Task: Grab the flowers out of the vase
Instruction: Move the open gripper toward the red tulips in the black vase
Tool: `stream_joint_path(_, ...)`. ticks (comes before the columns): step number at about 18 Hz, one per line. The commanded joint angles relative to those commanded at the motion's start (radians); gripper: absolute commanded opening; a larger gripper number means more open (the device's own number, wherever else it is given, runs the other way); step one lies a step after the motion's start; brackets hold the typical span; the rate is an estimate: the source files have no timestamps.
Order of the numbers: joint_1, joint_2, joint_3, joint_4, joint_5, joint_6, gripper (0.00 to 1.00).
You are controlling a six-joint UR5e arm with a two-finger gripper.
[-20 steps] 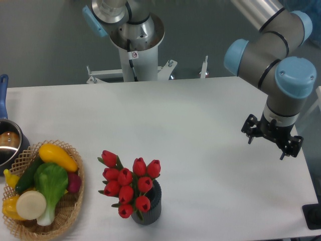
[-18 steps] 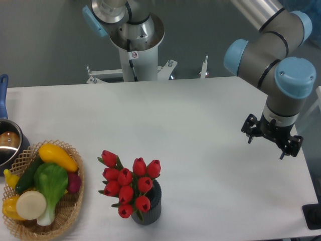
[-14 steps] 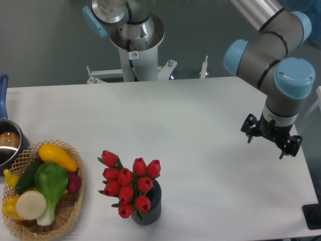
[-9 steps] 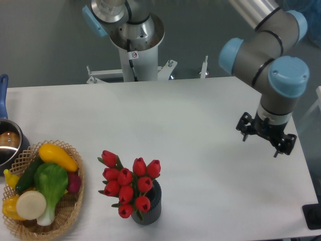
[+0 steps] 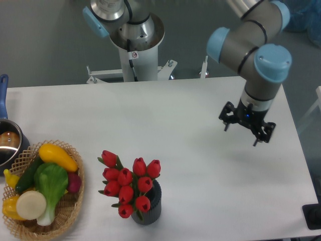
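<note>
Nearest my camera, well to the lower left of the gripper: the small dark ribbed cylindrical vase (image 5: 149,207) stands upright on the white table (image 5: 190,100), near its front edge. The bunch of red tulip buds with green stems (image 5: 127,182) sits in the vase, leaning out over its left side, wider than the vase itself.

Further left, far from the gripper: a woven wicker basket (image 5: 71,206) holding toy vegetables, green, yellow, white and purple. Just behind it, at the frame's left edge, a steel pot with a blue handle (image 5: 7,142), partly cut off.

Farther back and right: I see the black two-finger gripper (image 5: 246,126) hanging over bare table, fingers spread wide apart, nothing between them. It is well apart from the flowers.

At the back, the arm's grey base column (image 5: 134,40).
</note>
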Motion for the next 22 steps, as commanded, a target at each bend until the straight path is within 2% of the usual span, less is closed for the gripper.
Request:
stream_joint_path(5,0.011,0.031,-0.011,0.005,-0.219,0.000,1.00)
stream_joint_path(8,0.006,0.055,-0.014,0.002,-0.230,-0.005,1.00)
stream_joint_path(12,-0.012,0.084,-0.037,0.008,-0.252,-0.109,1.00)
stream_joint_path(14,-0.029,0.089,-0.043,0.021,-0.256,-0.104,1.00)
stream_joint_path(17,-0.067,0.086,-0.054,0.029,-0.374,-0.106,1.00)
stream_joint_path(20,-0.109,0.083,-0.066,0.073,-0.413,-0.106,1.00)
stream_joint_path(22,-0.144,0.077,-0.077,0.138,-0.416,-0.107,1.00)
